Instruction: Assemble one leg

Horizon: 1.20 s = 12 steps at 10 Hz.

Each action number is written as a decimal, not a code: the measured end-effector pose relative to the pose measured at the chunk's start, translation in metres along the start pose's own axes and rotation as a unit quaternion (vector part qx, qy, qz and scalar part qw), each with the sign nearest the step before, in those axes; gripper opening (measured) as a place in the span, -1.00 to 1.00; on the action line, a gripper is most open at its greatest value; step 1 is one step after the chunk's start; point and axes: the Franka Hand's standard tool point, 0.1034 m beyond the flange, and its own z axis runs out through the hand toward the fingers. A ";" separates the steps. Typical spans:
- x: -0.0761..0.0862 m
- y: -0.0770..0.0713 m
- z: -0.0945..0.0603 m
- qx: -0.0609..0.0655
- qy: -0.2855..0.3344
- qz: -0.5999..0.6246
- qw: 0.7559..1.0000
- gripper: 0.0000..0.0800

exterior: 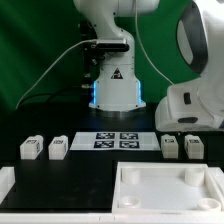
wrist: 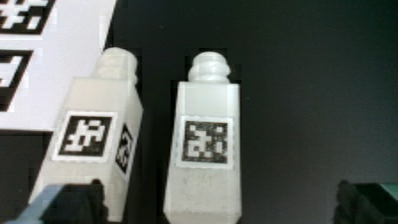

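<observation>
Ext. view, from its left: two spare legs (exterior: 30, 148) at mid-left of frame, marker board (exterior: 112, 141) at centre, two more legs (exterior: 168, 146) at mid-right, tray piece (exterior: 165, 192) w/ raised rim at lower right. Over to the wrist cam: gripper (wrist: 217, 205) is spread wide, and the leg (wrist: 210, 140) sits between the fingertips (wrist: 63, 205), untouched. A neighbour leg (wrist: 98, 118) lies just beside it, slightly tilted. The leg is a white plastic block w/ a knob at one end and a b/w tag on its face. Prob. light, rigid, smooth, so a bit slippery. Best pinch is across the flat long sides, approx. mid-body.
</observation>
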 end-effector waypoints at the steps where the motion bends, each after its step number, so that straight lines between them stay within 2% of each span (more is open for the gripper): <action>1: -0.001 -0.001 0.009 0.001 -0.007 0.006 1.000 0.62; 3: 0.000 -0.002 0.028 0.003 -0.034 0.019 0.999 0.62; 6: -0.001 0.001 0.042 0.001 -0.053 0.022 0.998 0.62; 10: -0.001 0.002 0.043 0.001 -0.055 0.022 0.998 0.55; 11: -0.001 0.002 0.043 0.001 -0.055 0.022 0.998 0.10; 12: -0.001 0.002 0.043 0.001 -0.055 0.022 0.998 0.10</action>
